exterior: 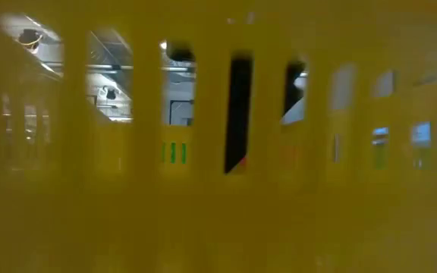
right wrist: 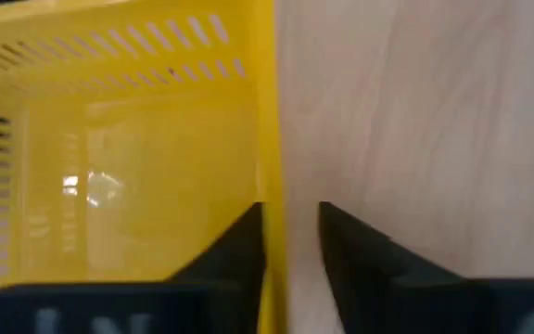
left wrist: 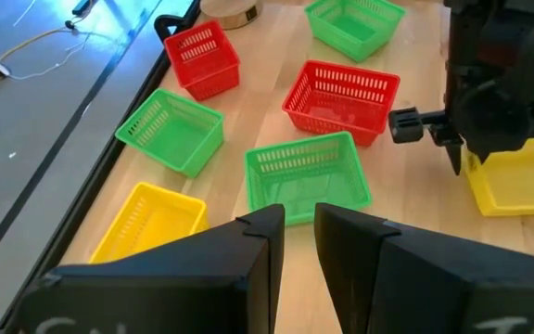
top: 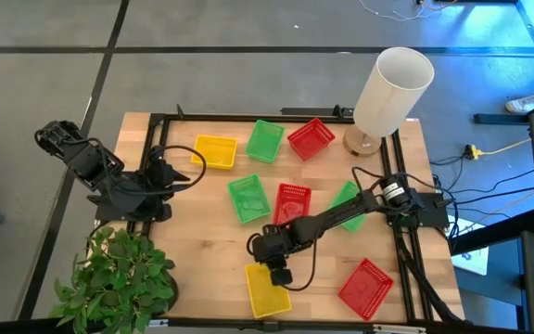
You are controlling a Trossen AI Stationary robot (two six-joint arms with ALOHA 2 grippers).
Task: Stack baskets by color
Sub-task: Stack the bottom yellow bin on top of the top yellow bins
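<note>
Right hand (right wrist: 290, 243) straddles the yellow basket (right wrist: 109, 158) wall, one finger inside, clamping it.

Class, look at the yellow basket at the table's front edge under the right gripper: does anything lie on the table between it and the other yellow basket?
Yes. From the front yellow basket to the rear yellow basket, the middle green basket lies about on the line.

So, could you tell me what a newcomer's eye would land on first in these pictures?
Probably the right gripper at the table's near edge, its fingers straddling one wall of a yellow basket, which also fills the whole low view. Next, the tall white cylinder at the far right corner, leaning over the table. Then the red and green baskets scattered across the middle, none of them stacked, while the left gripper waits at the left side.
</note>
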